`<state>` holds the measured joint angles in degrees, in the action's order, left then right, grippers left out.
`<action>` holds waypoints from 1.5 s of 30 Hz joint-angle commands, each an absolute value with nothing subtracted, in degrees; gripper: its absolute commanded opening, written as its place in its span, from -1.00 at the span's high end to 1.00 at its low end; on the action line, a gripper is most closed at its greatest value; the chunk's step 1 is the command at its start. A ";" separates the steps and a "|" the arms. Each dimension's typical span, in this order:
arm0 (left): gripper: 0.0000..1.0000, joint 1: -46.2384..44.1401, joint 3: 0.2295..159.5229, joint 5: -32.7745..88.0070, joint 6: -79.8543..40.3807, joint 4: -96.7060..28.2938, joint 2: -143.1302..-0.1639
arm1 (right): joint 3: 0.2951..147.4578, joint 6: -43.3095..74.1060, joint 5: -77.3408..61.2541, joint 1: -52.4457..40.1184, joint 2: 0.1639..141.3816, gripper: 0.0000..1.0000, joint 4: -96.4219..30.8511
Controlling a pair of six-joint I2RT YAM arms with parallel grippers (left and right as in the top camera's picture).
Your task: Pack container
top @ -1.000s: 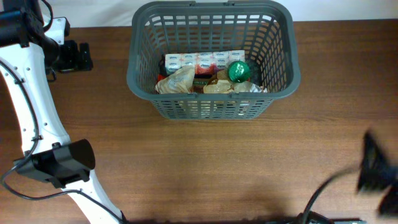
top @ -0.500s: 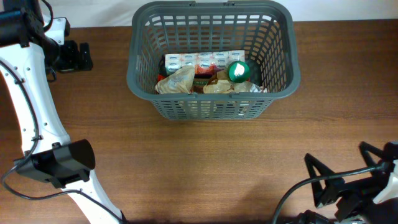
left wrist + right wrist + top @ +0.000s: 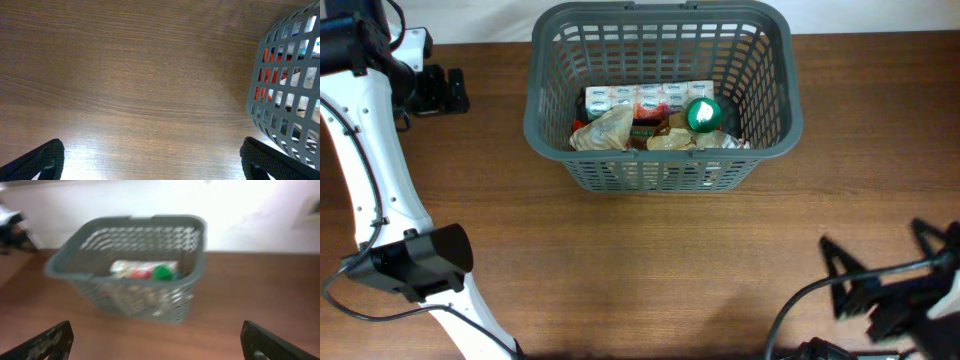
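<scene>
**Left gripper** (image 3: 460,90): spread wide, grips nothing. Sits at 10 o'clock in the overhead view, over the far-left part of the table (image 3: 650,270), with the container (image 3: 532,115) near at its 3 o'clock and not touching. Hangs from the white left arm (image 3: 370,170), which runs down the 9 o'clock edge.

**Left wrist view:** shows dark fingertips (image 3: 40,159) at 7 and 5 o'clock and only bare wood grain between them. Catches the container's lattice wall at 3 o'clock, apart from both tips, with red and white packaging visible through the slots.

**Right gripper** (image 3: 875,250): opened wide, empty, blurred. Lies at 4 o'clock in the overhead view, well apart from the container. Does not touch the wood.

**Right wrist view:** soft focus throughout. Shows fingertips (image 3: 47,340) at 7 and 5 o'clock, the container upright between centre and 10 o'clock, and a white wall (image 3: 250,210) behind at 12 o'clock.

**Container:** dark grey slotted basket, standing upright at 12 o'clock on the table, against its far edge.

- Holds a row of white cartons (image 3: 645,97) along the inner 12 o'clock side.
- Holds a round green lid (image 3: 703,115) toward 3 o'clock, just beside the cartons.
- Holds a crumpled tan bag (image 3: 603,130) toward 9 o'clock.
- Holds red packaging (image 3: 645,128) between the bag and the lid; item too covered to identify.
</scene>
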<state>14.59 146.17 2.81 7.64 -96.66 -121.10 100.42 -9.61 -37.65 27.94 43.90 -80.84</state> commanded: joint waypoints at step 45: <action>-0.98 14.79 145.93 3.20 7.11 -96.68 -121.30 | 9.82 -12.03 -9.85 0.97 0.21 -0.97 -40.49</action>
